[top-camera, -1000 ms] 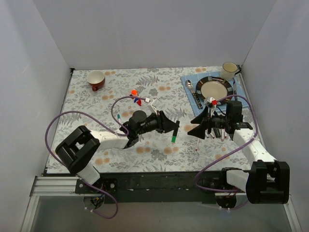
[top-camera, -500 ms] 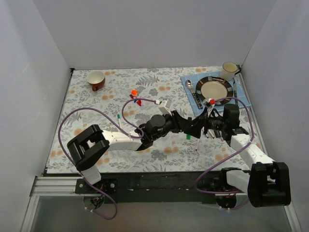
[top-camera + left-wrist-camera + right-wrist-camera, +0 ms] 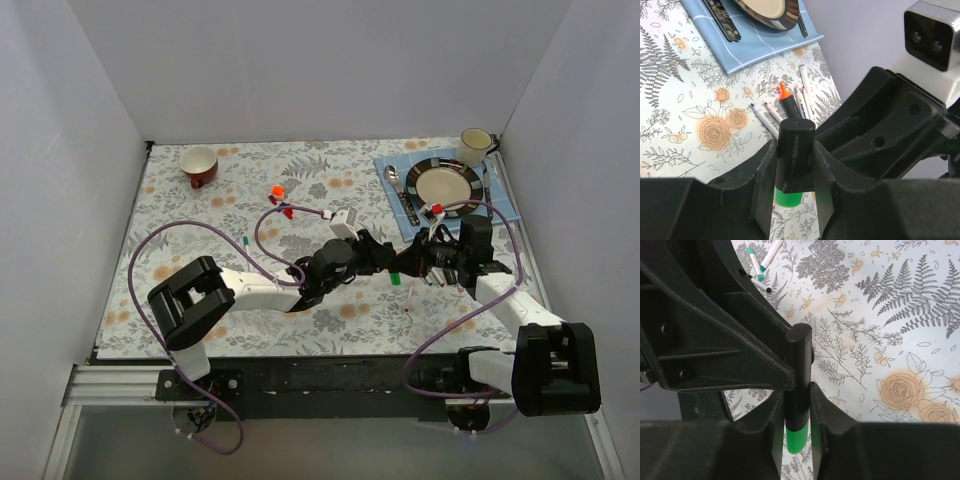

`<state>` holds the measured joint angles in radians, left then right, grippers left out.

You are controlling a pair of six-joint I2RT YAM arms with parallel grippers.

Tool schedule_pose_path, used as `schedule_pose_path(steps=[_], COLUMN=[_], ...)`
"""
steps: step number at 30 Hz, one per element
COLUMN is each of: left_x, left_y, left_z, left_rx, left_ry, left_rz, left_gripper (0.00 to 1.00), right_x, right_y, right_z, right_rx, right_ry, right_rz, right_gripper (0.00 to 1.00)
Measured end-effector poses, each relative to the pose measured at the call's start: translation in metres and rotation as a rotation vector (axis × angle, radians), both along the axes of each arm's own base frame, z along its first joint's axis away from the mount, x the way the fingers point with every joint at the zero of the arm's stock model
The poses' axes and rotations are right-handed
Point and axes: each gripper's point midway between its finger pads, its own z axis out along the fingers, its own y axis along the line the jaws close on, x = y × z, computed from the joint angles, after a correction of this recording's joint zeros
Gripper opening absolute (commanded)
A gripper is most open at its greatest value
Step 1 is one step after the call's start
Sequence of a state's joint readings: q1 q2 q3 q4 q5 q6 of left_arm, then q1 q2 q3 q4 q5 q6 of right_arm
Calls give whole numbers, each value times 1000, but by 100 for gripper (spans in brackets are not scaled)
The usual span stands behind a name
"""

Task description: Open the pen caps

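Your left gripper (image 3: 792, 172) and right gripper (image 3: 797, 410) are both clamped on one black-barrelled marker (image 3: 795, 147) over the floral tablecloth (image 3: 250, 190), right of centre, its green cap (image 3: 795, 439) on, some other pens (image 3: 805, 82) lying near the blue mat (image 3: 765, 50)

A table (image 3: 200, 215) filled the enclosure, covered edge to edge by a pale cloth (image 3: 340, 165) printed with grey ferns and orange roses. Plain white walls rose from three of its edges: the back wall (image 3: 320, 70) along the far edge, the left wall (image 3: 60, 200) and the right wall (image 3: 590, 150) along the sides, meeting at the two far corners. Along the near edge ran an aluminium rail (image 3: 110, 385), and below it lay a flat grey surface (image 3: 330, 445). The light was soft and even, casting only faint shadows.
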<state>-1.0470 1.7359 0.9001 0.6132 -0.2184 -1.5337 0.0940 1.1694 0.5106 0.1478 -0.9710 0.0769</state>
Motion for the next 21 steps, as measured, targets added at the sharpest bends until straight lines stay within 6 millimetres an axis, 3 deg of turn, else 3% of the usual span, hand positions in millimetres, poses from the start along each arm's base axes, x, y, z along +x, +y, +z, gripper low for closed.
schedule_pose_path(steps=[2, 4, 6, 8, 9, 12, 21], left_x=[1, 2, 2, 2, 2, 2, -22], left_y=[-1, -2, -2, -2, -2, -2, 26], left_z=[-1, -1, -1, -1, -1, 5, 49], left_rx=[5, 6, 5, 4, 2, -11, -88], left_ry=[1, 2, 2, 2, 1, -10, -109], left_rz=[7, 8, 8, 7, 7, 8, -99], left_gripper=[0, 0, 21, 55, 64, 78, 95], right_x=[0, 1, 1, 1, 1, 0, 1], right_y=[0, 0, 0, 0, 0, -1, -11], right_z=[-1, -1, -1, 0, 0, 1, 12], right_rx=[-1, -3, -3, -4, -4, -4, 59], right_ry=[5, 8, 10, 11, 10, 15, 30], right_rz=[1, -2, -2, 0, 1, 6, 5], right_gripper=[5, 1, 1, 1, 1, 1, 1])
